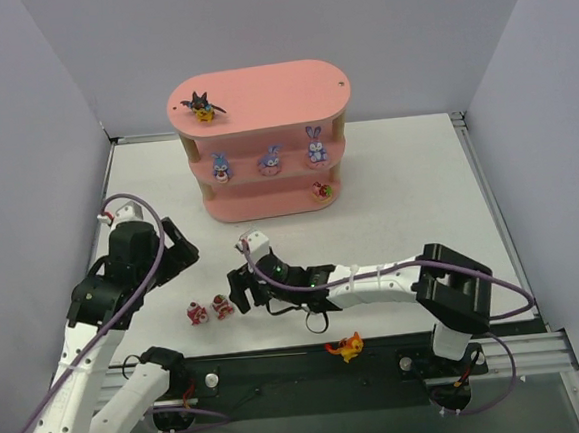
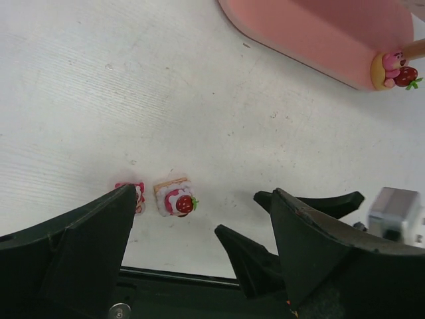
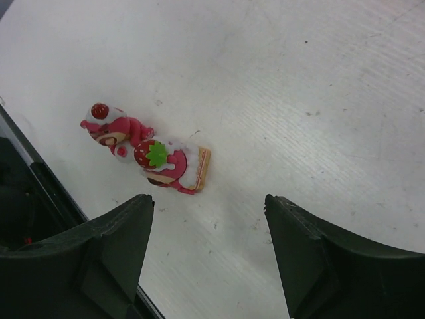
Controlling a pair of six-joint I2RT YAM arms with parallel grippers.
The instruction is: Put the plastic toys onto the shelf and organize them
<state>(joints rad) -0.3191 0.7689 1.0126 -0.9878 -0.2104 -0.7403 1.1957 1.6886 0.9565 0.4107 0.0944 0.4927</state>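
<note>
The pink shelf (image 1: 259, 83) stands at the back of the table. A black bat toy (image 1: 201, 105) is on its top board. Three purple-blue bunnies (image 1: 271, 160) are on the middle board, and one red-and-white toy (image 1: 320, 189) is on the bottom board. Two red-and-white toys (image 1: 220, 306) (image 1: 196, 313) lie on the table. My right gripper (image 1: 241, 288) is open and empty just right of them; in the right wrist view its jaws (image 3: 209, 203) are short of the strawberry toy (image 3: 172, 163). My left gripper (image 1: 179, 251) is open and empty above them. An orange toy (image 1: 346, 347) lies on the near black rail.
In the left wrist view the strawberry toy (image 2: 176, 198) lies between my fingers, and the other red-and-white toy (image 2: 137, 197) is half hidden by the left finger. The right gripper's fingers (image 2: 312, 201) show at the right there. Grey walls enclose the table on both sides.
</note>
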